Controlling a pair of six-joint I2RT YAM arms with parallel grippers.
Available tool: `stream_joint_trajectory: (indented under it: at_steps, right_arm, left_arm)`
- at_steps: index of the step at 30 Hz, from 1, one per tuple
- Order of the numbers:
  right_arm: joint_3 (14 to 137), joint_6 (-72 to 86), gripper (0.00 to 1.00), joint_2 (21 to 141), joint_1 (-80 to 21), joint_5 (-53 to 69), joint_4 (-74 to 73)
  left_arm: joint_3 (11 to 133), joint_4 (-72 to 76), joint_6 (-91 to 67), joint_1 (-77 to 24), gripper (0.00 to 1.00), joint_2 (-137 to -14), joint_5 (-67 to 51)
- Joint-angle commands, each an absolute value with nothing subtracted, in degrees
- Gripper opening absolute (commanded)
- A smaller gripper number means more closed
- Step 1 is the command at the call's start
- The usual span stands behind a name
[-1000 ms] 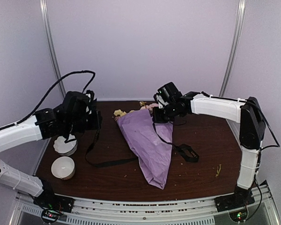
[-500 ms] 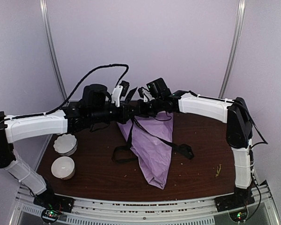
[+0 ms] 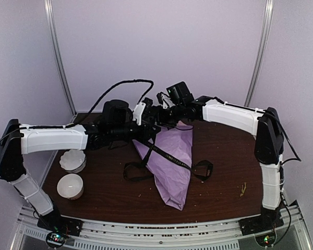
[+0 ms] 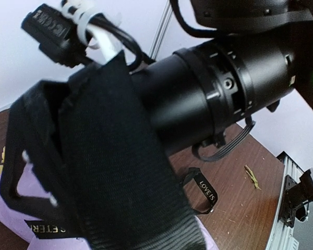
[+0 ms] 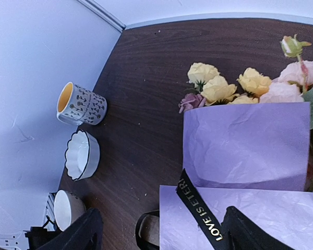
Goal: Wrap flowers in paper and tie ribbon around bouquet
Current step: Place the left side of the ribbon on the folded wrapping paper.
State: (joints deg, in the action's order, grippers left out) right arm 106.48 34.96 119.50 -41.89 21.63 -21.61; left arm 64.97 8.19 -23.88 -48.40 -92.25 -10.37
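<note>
The lilac paper (image 3: 172,172) lies as a cone on the brown table, its point toward me. In the right wrist view, yellow and pink flowers (image 5: 219,86) poke out of the paper (image 5: 245,140). The black ribbon (image 3: 169,155) crosses the cone slantwise and rises to my left gripper (image 3: 148,127), which is shut on it. Its lettered band (image 5: 198,211) passes between my right gripper's (image 5: 161,229) spread fingers (image 5: 78,234) without touching them. That open right gripper (image 3: 164,110) hovers over the bouquet's wide end, almost touching the left one. A ribbon loop (image 4: 206,190) rests right of the cone.
A scalloped white bowl (image 3: 73,160) and a plain white cup (image 3: 70,186) stand at the table's left edge. A patterned mug with a yellow inside (image 5: 82,104) stands behind them. A green scrap (image 3: 243,188) lies at the right. The right arm's black wrist fills the left wrist view.
Both grippers swung in from the sides and met above the bouquet's wide end, carrying the ribbon over the cone. The right gripper has just opened and let go of the ribbon.
</note>
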Motion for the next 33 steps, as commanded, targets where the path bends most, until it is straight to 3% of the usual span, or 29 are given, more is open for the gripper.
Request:
stream_joint_trajectory:
  at_steps: [1,5,10,15,21,22,24,29,31,33]
  right_arm:
    - [104.59,34.62,0.8,111.52,-39.24,18.96,-22.86]
    - [100.28,33.08,0.75,105.72,-37.55,19.7,-22.22]
    - [82.29,32.58,0.59,94.26,-35.82,30.07,-8.0]
    - [76.1,35.99,0.77,93.0,-37.35,36.8,-0.03]
    - [81.71,39.58,0.78,100.14,-39.11,37.85,-0.3]
    - [82.56,39.82,0.75,101.02,-39.5,38.07,-0.13]
    - [84.4,40.08,0.6,102.79,-40.15,39.84,0.05]
    - [83.99,41.4,0.06,103.42,-39.92,39.66,1.8]
    - [81.75,41.48,0.0,102.1,-39.1,37.61,2.21]
    - [79.95,41.14,0.0,100.76,-37.86,35.66,1.7]
  left_arm:
    - [64.61,13.01,-23.63,-47.99,0.0,-93.91,-11.38]
    - [65.34,12.27,-22.98,-47.93,0.0,-95.25,-10.71]
    - [65.9,12.91,-22.43,-47.66,0.0,-96.54,-11.56]
    - [66.87,12.32,-21.74,-47.64,0.0,-97.76,-12.65]
    - [66.83,11.57,-21.28,-47.64,0.0,-97.76,-12.95]
    - [66.77,11.55,-21.19,-47.68,0.0,-97.66,-12.92]
    - [66.64,11.42,-21.03,-47.69,0.0,-97.73,-12.84]
    - [66.68,10.16,-19.84,-47.64,0.0,-97.74,-13.58]
    - [66.82,9.27,-19.18,-47.64,0.01,-97.65,-14.11]
    - [67.16,8.1,-18.57,-47.64,0.27,-97.43,-14.47]
